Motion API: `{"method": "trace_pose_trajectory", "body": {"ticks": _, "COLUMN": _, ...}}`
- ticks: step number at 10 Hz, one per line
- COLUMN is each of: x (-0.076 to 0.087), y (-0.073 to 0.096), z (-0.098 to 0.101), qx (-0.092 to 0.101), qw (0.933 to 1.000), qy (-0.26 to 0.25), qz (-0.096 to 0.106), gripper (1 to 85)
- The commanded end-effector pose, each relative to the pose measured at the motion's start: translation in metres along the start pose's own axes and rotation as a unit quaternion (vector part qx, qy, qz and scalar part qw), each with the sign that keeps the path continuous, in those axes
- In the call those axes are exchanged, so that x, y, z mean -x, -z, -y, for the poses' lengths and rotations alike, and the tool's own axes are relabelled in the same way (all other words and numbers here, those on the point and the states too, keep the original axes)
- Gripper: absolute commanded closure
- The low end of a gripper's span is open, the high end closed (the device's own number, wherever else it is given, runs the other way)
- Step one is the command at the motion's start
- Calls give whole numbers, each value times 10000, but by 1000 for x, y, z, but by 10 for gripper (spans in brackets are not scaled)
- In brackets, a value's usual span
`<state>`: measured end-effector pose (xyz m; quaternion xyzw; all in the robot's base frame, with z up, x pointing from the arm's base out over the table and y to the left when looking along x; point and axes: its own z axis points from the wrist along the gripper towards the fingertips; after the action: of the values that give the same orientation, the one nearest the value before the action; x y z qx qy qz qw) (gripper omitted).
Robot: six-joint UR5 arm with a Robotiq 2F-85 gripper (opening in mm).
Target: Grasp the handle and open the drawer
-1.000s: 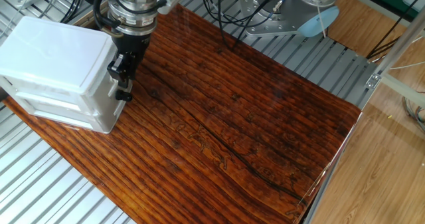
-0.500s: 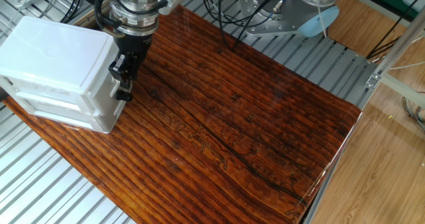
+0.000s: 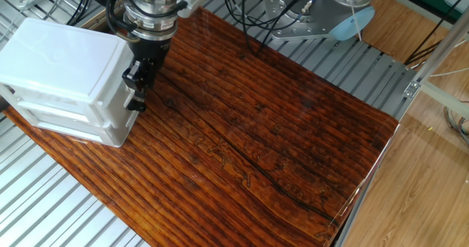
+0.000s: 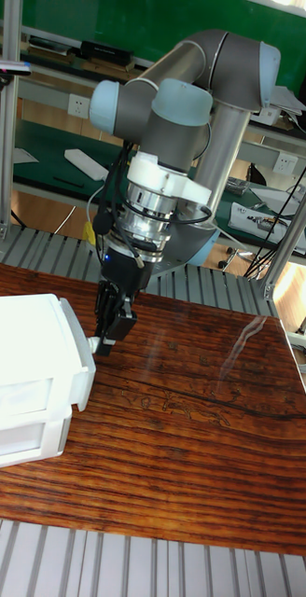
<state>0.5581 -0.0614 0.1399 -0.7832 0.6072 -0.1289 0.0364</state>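
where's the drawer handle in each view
Fixed view: the handle is at upper left, on the drawer's right-facing front, under the tool.
Tall fixed view: left of centre, the handle peeks out at the drawer's right edge, below the tool.
Shared landmark: the white drawer box.

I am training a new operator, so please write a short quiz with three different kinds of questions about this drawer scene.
1. True or false: the gripper is at the front of the white drawer box.
2. Which surface carries the box? A) brown wooden board B) green mat C) glass shelf
3. In the tall fixed view, on which side of the picture is the box?

Key: 1 true; 2 A; 3 left side.
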Motion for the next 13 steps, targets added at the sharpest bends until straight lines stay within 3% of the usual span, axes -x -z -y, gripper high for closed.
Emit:
{"method": "trace_pose_trajectory", "body": {"ticks": 1, "x": 5, "y": 1, "z": 0, "qx": 13, "qw": 10000, "qy": -72, "qz": 60, "gripper": 593}}
{"method": "trace_pose_trajectory", "body": {"ticks": 9, "x": 11, "y": 4, "z": -1, "qx": 95, "qw": 9996, "qy": -234, "qz": 87, "gripper": 603}}
{"method": "trace_pose_trajectory", "body": {"ticks": 13, "x": 26, "y": 7, "z": 1, "qx": 164, "qw": 9989, "qy": -424, "qz": 62, "gripper": 603}}
